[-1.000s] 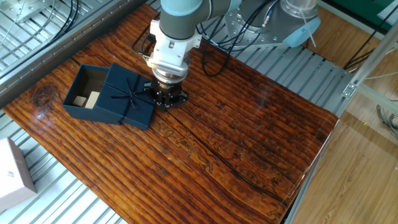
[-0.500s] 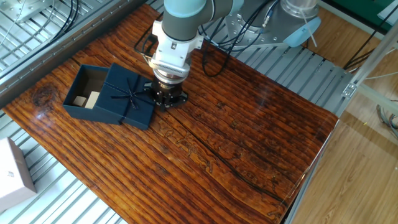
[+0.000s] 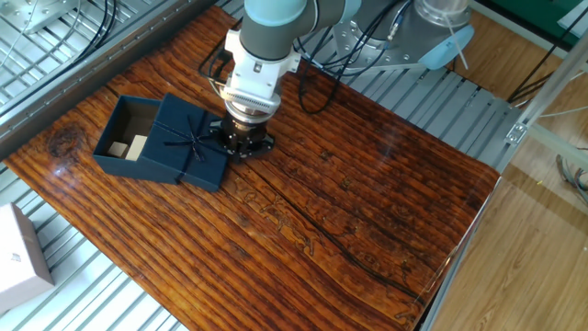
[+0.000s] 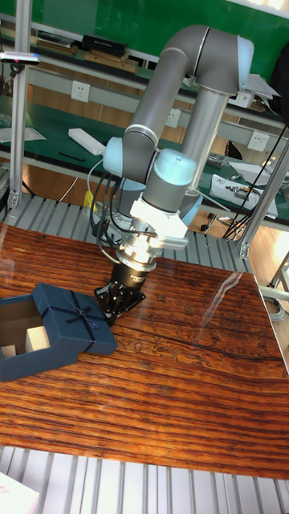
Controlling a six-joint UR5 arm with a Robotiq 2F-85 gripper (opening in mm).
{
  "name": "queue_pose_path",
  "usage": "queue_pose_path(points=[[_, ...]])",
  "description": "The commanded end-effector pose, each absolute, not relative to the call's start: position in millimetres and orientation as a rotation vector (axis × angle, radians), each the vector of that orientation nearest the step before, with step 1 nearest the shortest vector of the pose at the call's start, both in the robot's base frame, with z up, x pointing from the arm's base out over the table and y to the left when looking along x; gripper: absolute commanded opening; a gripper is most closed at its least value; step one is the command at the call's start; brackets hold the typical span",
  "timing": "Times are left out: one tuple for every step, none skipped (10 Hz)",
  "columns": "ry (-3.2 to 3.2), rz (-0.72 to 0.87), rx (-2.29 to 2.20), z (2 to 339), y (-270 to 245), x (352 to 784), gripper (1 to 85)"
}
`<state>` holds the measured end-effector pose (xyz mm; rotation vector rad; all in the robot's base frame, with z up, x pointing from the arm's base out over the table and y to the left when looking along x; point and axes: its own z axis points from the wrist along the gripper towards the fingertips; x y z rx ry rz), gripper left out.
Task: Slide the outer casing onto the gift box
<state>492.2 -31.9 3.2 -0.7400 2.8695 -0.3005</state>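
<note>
Item 1: the navy blue square cardboard outer casing with a thin dark ribbon bow [image 3: 188, 141] lies on your dark, grained wooden table [image 3: 349, 211]. In the fixed view you find it at about 10 o'clock from the table's middle. It sits partly over item 2, covering the right-hand part of it and skewed slightly against it.

Item 2: the navy blue square cardboard gift box with brown inner walls [image 3: 124, 133] lies flat under the casing. Its open left part shows at 9 o'clock of the casing, with small pale beige blocks [image 3: 127, 147] inside near the casing's edge.

Item 3: the black two-finger gripper [image 3: 244, 141] on the grey UR5 arm [image 4: 181, 88] points down at the table at 3 o'clock of the casing, right at its right-hand edge. In the fixed view the jaws look closed, with nothing between them; the fingers stand out dark against the wood.

Item 4: a plain white box [image 3: 20, 253] stands off the wood at 8 o'clock, on the ribbed metal surface [image 3: 101, 294], well apart from items 1 and 2.
</note>
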Motion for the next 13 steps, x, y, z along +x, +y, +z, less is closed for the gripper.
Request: queue_pose_path(points=[[2.853, -0.336, -0.749, 5.2, -40.2, 496.5, 1.3], [2.851, -0.348, -0.755, 5.7, -42.0, 496.9, 1.3], [2.845, -0.366, -0.763, 6.5, -44.6, 498.1, 1.3], [2.842, -0.382, -0.767, 7.6, -47.6, 499.2, 1.3], [2.84, -0.385, -0.767, 8.8, -49.1, 500.5, 1.3], [2.839, -0.387, -0.767, 11.0, -51.5, 502.3, 1.3], [2.838, -0.385, -0.769, 13.6, -53.6, 503.7, 1.3], [2.841, -0.383, -0.771, 17.6, -57.1, 504.6, 1.3], [2.845, -0.377, -0.775, 21.3, -60.1, 504.6, 1.3], [2.847, -0.373, -0.782, 24.9, -63.0, 505.1, 1.3], [2.846, -0.371, -0.791, 28.3, -65.5, 506.1, 1.3], [2.849, -0.371, -0.795, 31.7, -67.2, 506.8, 1.3], [2.849, -0.373, -0.8, 33.8, -68.2, 507.0, 1.3]])
